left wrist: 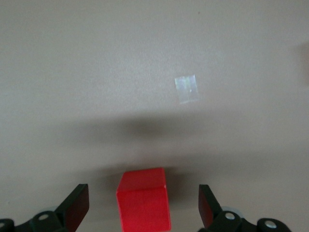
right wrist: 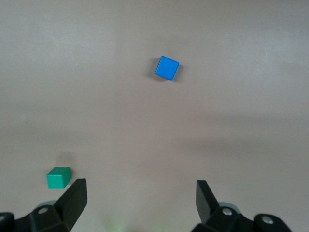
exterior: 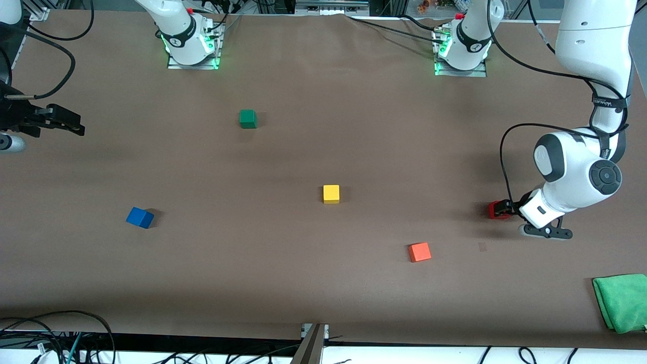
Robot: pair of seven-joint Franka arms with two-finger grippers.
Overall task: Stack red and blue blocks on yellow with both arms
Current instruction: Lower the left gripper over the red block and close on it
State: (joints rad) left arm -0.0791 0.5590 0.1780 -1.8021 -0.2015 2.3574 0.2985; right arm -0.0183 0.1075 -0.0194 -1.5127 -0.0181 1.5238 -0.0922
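Note:
The red block (exterior: 497, 210) (left wrist: 144, 200) rests on the table at the left arm's end. My left gripper (exterior: 506, 208) (left wrist: 144, 209) hovers above it, open, with a gap between each finger and the cube. The yellow block (exterior: 331, 193) sits mid-table. The blue block (exterior: 140, 217) (right wrist: 167, 67) lies toward the right arm's end, turned at an angle. My right gripper (exterior: 71, 124) (right wrist: 140, 199) hangs open and empty over the table's edge at its own end, well away from the blue block.
A green cube (exterior: 247, 119) (right wrist: 58, 177) sits nearer the robot bases. An orange-red cube (exterior: 419, 252) lies nearer the front camera than the yellow one. A folded green cloth (exterior: 621, 302) lies at the front corner on the left arm's end. Cables run along the table edges.

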